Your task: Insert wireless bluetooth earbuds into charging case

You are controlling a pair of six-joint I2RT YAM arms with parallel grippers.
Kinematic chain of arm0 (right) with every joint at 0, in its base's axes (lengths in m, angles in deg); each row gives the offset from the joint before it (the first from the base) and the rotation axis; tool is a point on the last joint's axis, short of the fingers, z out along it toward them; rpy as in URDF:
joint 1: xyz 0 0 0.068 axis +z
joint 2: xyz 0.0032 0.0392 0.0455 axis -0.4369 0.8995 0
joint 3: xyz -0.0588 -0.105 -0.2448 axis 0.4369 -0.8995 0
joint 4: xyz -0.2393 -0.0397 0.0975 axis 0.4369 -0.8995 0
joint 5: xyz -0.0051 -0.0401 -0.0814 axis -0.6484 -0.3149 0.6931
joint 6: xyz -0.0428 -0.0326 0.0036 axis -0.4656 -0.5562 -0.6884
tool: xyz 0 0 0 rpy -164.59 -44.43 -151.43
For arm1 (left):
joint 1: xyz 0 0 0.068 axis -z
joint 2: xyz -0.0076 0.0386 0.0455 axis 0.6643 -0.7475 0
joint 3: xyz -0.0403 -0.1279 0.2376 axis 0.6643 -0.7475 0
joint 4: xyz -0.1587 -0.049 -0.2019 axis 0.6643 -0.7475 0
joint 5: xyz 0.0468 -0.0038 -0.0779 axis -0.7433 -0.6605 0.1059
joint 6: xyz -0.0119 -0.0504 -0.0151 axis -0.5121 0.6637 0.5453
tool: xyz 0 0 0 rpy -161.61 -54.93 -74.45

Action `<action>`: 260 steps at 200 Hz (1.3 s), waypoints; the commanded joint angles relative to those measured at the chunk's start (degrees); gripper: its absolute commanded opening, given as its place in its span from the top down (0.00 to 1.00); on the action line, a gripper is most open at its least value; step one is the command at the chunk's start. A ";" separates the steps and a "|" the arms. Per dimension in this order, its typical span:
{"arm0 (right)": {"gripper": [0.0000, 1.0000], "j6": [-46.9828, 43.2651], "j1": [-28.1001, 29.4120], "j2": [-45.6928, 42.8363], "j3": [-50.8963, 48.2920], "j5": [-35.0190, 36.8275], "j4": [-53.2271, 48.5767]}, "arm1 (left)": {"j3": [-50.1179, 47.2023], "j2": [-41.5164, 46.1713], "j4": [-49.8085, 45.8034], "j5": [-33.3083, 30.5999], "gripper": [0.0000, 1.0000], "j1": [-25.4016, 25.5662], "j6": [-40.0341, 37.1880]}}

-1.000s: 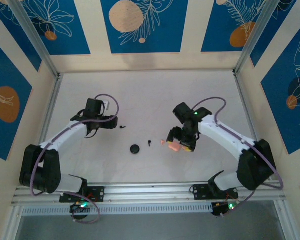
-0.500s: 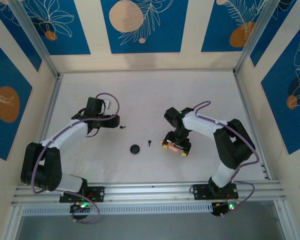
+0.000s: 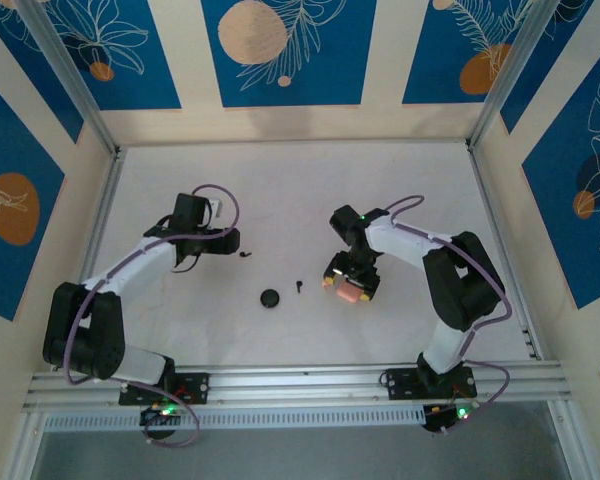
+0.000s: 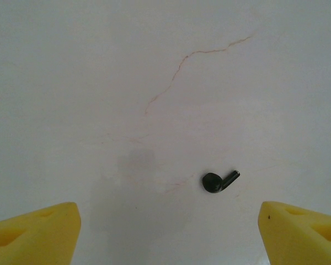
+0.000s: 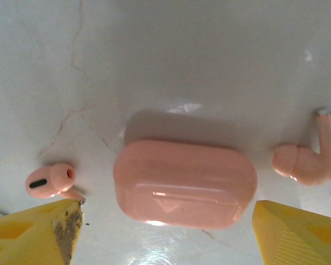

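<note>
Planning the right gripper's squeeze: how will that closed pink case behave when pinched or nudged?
The pink case looks glossy, with highlights on its shell, so it may slip when pinched. Its rounded ends could let it pivot or skate on the smooth table if pushed off-centre. It looks rigid, so probably won't deform.

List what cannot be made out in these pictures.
Top view: black case, too small to tell open or shut.
Right wrist view: pink earbud at left, stem end hidden behind a finger of the right tool.
Right wrist view: pink earbud at right, outer side cut by the frame edge.
</note>
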 commanded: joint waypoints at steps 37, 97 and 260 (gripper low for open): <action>0.21 -0.82 -0.26 2.97 1.23 -0.17 -0.48 | 2.27 -1.67 -0.70 1.78 0.16 0.62 1.36; 0.29 -1.43 -0.44 4.76 1.18 -0.08 -0.15 | 2.52 -2.40 -0.57 2.06 0.16 0.88 1.69; 0.44 -9.29 4.68 -29.19 -11.94 5.81 29.57 | -15.84 12.85 39.56 26.06 0.35 8.99 -8.00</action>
